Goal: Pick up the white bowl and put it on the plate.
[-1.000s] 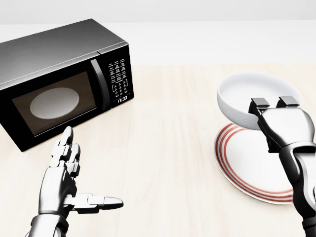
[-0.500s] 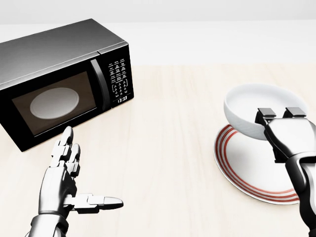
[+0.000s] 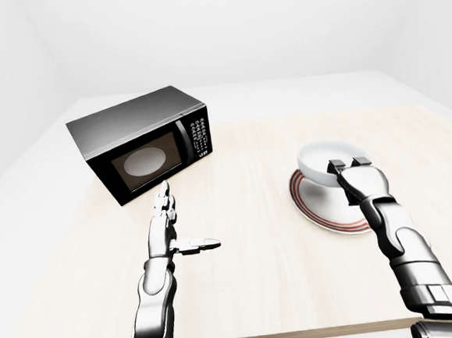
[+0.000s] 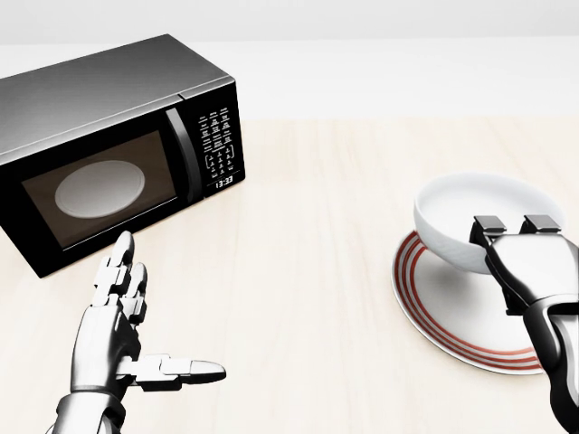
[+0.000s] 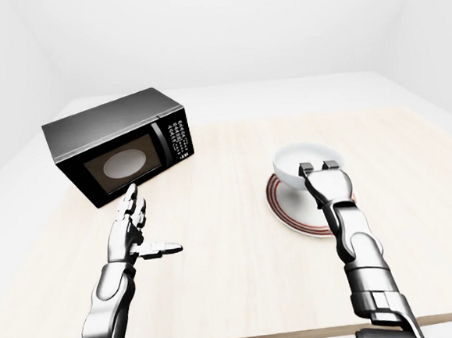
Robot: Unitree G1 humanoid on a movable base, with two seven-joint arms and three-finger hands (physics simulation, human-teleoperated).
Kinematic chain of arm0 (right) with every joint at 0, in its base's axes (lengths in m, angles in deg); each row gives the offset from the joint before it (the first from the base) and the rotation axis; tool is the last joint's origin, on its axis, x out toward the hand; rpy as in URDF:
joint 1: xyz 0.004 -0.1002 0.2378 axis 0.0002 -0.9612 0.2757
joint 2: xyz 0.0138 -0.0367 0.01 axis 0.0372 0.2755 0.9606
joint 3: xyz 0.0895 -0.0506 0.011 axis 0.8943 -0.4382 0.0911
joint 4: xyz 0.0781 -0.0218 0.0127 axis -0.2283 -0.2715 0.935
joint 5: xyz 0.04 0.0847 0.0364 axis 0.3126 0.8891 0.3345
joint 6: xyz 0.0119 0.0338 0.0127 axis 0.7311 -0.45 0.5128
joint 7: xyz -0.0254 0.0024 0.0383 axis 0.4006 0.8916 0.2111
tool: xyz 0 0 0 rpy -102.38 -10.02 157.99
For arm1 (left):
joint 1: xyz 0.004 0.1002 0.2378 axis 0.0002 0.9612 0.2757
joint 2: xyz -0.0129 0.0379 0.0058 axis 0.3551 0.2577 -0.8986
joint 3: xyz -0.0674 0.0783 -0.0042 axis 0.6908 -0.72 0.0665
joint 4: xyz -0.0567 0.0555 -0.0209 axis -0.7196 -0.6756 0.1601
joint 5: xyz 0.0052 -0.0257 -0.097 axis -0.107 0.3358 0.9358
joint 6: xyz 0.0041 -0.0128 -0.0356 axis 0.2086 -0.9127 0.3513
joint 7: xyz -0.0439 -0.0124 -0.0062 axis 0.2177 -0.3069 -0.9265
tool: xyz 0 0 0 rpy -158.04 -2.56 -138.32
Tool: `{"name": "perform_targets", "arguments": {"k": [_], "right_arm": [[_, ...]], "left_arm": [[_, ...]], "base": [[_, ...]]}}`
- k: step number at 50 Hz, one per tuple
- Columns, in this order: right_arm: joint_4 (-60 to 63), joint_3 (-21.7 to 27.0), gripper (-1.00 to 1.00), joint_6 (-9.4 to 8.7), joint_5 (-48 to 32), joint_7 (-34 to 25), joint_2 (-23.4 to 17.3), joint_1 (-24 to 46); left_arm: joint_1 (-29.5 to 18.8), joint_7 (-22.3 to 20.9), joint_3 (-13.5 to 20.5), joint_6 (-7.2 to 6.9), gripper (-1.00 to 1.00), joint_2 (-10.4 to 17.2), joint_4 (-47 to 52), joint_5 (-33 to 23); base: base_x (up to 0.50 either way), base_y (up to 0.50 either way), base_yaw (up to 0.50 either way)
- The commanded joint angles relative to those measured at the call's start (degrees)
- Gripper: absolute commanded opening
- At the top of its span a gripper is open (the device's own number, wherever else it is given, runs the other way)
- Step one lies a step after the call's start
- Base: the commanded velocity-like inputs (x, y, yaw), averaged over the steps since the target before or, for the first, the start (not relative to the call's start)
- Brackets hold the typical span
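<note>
On the table's right side: my right hand (image 4: 511,237) grips the white bowl (image 4: 466,213) by its near rim, fingers hooked over the edge.
Bowl: tilted, over the upper part of the plate (image 4: 452,316); contact unclear.
Plate: red-ringed, on the wooden table (image 4: 308,271).
Left hand (image 4: 122,339): spread wide, holding nothing, below the microwave (image 4: 109,149).

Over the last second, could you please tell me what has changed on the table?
The right robot hand, gripping the white bowl by its rim, carried it right and down in the head view, over the red-striped plate. The left robot hand, open, and the microwave stayed put.
</note>
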Motion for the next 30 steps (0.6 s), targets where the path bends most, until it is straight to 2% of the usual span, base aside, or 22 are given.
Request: {"name": "perform_targets", "arguments": {"k": [1,30], "right_arm": [[-1.02,0.28,-1.0,0.0,-6.46,2.82,-0.21,-0.36],[-1.91,0.79,-1.0,0.0,-6.6,3.8,-0.93,-2.21]], "left_arm": [[0.0,0.01,0.0,-0.02,1.0,0.0,0.01,0.01],[0.0,-0.01,-0.01,0.01,1.0,0.01,0.0,-0.01]], "base": [[0.0,0.0,0.0],[0.0,0.0,0.0]]}}
